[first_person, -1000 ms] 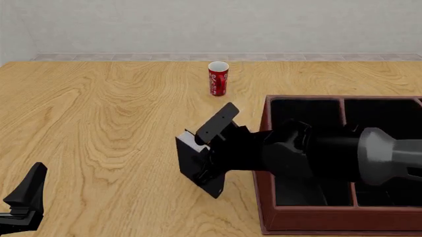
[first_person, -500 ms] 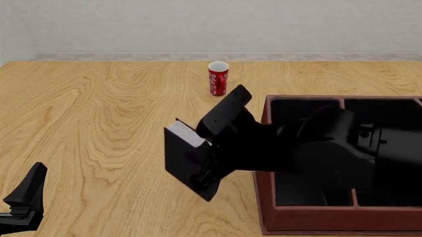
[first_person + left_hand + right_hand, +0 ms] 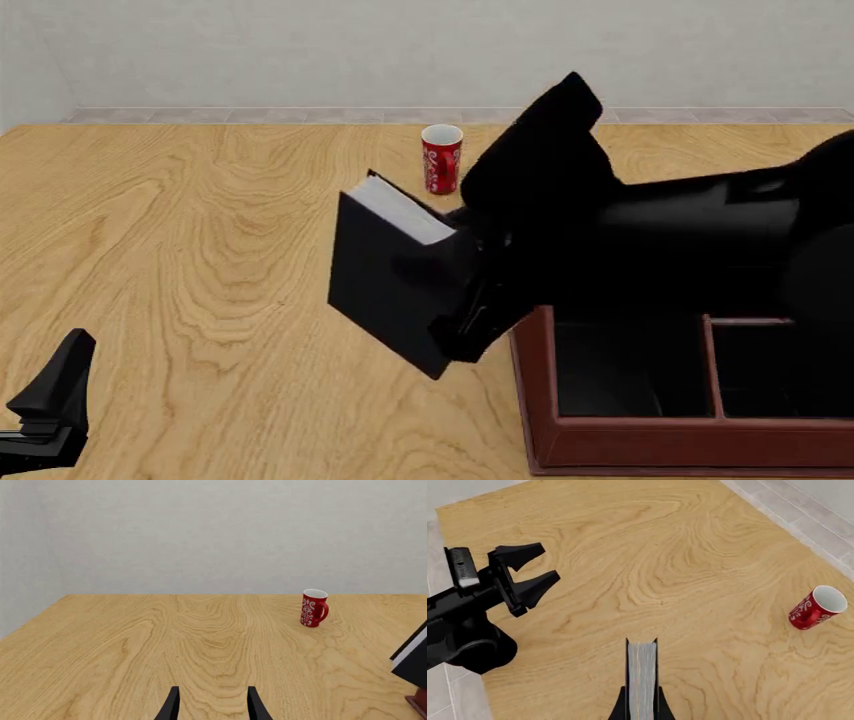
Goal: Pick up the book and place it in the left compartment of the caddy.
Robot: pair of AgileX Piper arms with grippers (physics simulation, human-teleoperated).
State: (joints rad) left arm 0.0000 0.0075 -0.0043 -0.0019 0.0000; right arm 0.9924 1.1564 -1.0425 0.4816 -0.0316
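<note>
— The table point(image 3: 200, 250) looks like pale wood, smooth, with swirling grain and a soft sheen.

— And the book point(image 3: 394, 285)?

— Matt black covers, flat as card, with a white paper page block showing fine lines along its edge.

— The caddy point(image 3: 534, 400) is darker wood, red-brown, smooth-walled, lined in dull black.

— The red mug point(image 3: 442, 158) far off seems glazed, with white patterning and a white inside.

— Both grippers, the right gripper point(image 3: 640, 702) and the left gripper point(image 3: 210, 707), look like matt black plastic, hard-edged.
</note>
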